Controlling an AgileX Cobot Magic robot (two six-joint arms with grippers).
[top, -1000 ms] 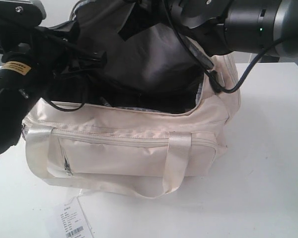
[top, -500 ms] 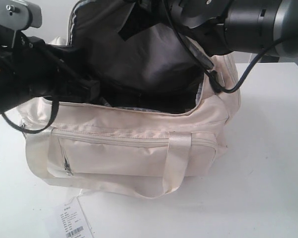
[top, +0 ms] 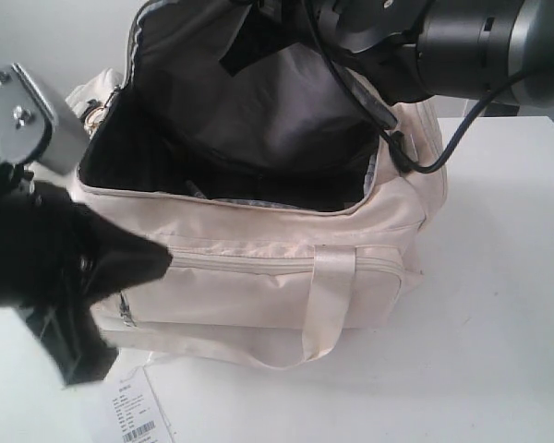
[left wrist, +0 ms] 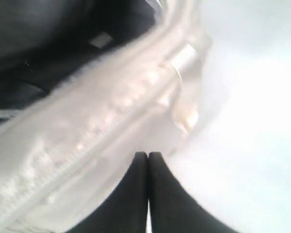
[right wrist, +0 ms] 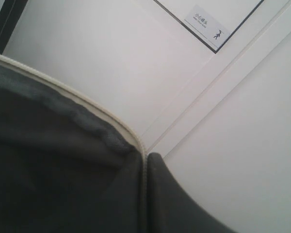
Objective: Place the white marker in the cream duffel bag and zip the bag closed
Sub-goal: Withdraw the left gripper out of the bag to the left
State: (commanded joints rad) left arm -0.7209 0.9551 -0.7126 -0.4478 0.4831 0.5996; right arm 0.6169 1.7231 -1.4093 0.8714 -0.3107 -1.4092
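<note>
Holding up the flap (top: 268,111) of the cream duffel bag (top: 258,295), my right gripper (right wrist: 145,162) is pinched tight on its piped edge so the mouth gapes for loading. My left gripper (left wrist: 148,159), tips pressed together and empty, hangs beside the bag's front edge. The white marker I cannot see; it may lie in the dark lining. The barcode tag (top: 134,411) on the table (top: 499,305) and a wall sign (right wrist: 207,25) carry print too small to read.
</note>
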